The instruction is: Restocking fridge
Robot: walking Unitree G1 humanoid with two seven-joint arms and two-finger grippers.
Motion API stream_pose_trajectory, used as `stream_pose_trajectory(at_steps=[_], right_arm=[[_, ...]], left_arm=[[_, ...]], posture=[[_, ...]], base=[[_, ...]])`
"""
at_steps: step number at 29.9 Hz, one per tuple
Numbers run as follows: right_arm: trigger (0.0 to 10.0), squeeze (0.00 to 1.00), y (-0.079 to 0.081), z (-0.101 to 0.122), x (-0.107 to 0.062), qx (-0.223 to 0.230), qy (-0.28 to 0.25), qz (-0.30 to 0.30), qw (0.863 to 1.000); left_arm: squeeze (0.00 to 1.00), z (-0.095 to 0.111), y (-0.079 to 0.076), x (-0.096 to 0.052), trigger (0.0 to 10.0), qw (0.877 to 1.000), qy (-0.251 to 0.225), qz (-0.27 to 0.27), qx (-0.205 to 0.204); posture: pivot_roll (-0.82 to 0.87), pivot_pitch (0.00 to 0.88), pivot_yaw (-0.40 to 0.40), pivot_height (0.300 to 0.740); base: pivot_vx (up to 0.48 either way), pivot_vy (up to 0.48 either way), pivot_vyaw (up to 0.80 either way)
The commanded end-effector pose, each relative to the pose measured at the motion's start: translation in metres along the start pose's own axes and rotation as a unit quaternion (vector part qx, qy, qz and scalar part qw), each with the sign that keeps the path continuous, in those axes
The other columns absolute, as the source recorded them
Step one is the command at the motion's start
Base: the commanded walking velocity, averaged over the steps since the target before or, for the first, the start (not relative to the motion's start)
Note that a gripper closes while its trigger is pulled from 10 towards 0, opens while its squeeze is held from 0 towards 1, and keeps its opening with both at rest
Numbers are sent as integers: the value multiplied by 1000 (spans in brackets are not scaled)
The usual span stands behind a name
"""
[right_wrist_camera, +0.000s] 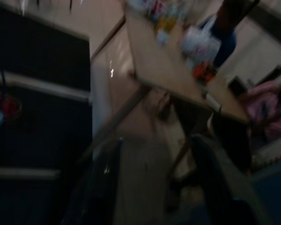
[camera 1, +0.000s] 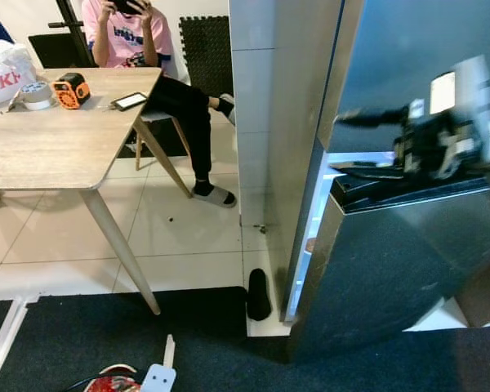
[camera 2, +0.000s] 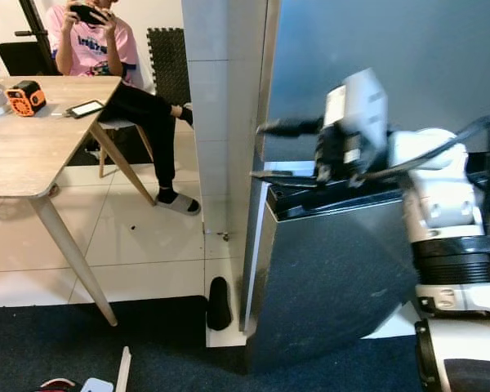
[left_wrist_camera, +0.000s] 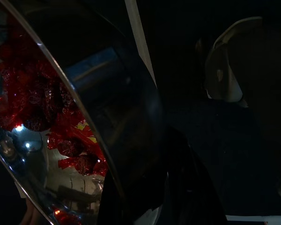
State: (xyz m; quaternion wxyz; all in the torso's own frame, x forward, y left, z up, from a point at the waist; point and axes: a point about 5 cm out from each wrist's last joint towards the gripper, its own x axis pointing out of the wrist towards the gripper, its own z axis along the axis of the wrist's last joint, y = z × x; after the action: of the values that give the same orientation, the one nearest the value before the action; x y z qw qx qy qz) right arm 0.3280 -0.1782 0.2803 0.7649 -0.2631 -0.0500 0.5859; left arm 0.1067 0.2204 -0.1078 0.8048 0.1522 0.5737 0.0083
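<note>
The fridge has a dark upper door [camera 2: 376, 49] and a steel lower door [camera 2: 335, 278] that stands ajar, with light showing in the gap [camera 1: 306, 245] along its left edge. My right gripper [camera 2: 265, 151] is open at the seam between the two doors, one finger above the other, just over the lower door's top edge. The right wrist view is blurred, with the two fingers [right_wrist_camera: 103, 187] spread apart. In the dark left wrist view, a shiny steel bowl [left_wrist_camera: 84, 117] holds red wrapped items [left_wrist_camera: 33, 93], with my left gripper [left_wrist_camera: 145, 197] close against its rim.
A wooden table [camera 1: 49, 139] stands to the left with an orange tape measure [camera 1: 71, 90] and a phone [camera 1: 129, 100] on it. A person [camera 1: 131, 37] sits behind it. A black slipper [camera 1: 259, 294] lies by the fridge's corner. Dark carpet [camera 1: 106, 343] covers the near floor.
</note>
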Motion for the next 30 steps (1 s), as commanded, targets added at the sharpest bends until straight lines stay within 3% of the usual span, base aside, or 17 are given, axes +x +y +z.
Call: stream_pose_trajectory(at_steps=[1, 4, 5, 8, 17, 18, 19, 25, 30], right_arm=[[0, 0, 0, -4, 1, -8, 26, -1, 1000], [0, 0, -1, -8, 3, -20, 61, -5, 998], [0, 0, -3, -16, 5, -28, 101, -18, 994], [0, 0, -3, -16, 5, -28, 101, -18, 994], [0, 0, -6, -33, 7, -47, 178, -37, 982], [2549, 0, -7, -36, 7, -52, 197, -36, 978], [10000, 0, -7, -38, 6, -57, 214, -33, 975], [10000, 0, -4, -43, -3, -80, 268, 7, 960], [10000, 0, 7, -49, -14, -64, 304, 57, 949]], left_arm=[[0, -1, 1, 0, 10000, 1000, 1, 3, 4], [0, -1, 0, 0, 10000, 1000, 1, 2, 3], [0, 0, 0, 0, 10000, 1000, 1, 3, 3], [0, 0, 0, 0, 10000, 1000, 1, 3, 3], [0, 0, -2, 0, 10000, 1000, 1, 2, 2], [0, 0, -2, 0, 10000, 1000, 1, 2, 2], [0, 0, -2, 0, 10000, 1000, 1, 2, 2], [0, 0, -2, 0, 10000, 1000, 1, 2, 1], [0, 0, -2, 0, 10000, 1000, 1, 1, 1]], posture=[[-35, 0, -2, 740], [-35, 0, -2, 740], [-35, 0, -2, 740], [-35, 0, -2, 740], [-36, 0, -7, 740], [-36, 0, -7, 740], [-37, 0, -9, 740], [-37, 0, -9, 740], [-37, 0, -9, 740]], base=[[0, 0, 0], [0, 0, 0], [0, 0, 0], [0, 0, 0], [0, 0, 0], [0, 0, 0], [0, 0, 0], [0, 0, 0], [0, 0, 0]])
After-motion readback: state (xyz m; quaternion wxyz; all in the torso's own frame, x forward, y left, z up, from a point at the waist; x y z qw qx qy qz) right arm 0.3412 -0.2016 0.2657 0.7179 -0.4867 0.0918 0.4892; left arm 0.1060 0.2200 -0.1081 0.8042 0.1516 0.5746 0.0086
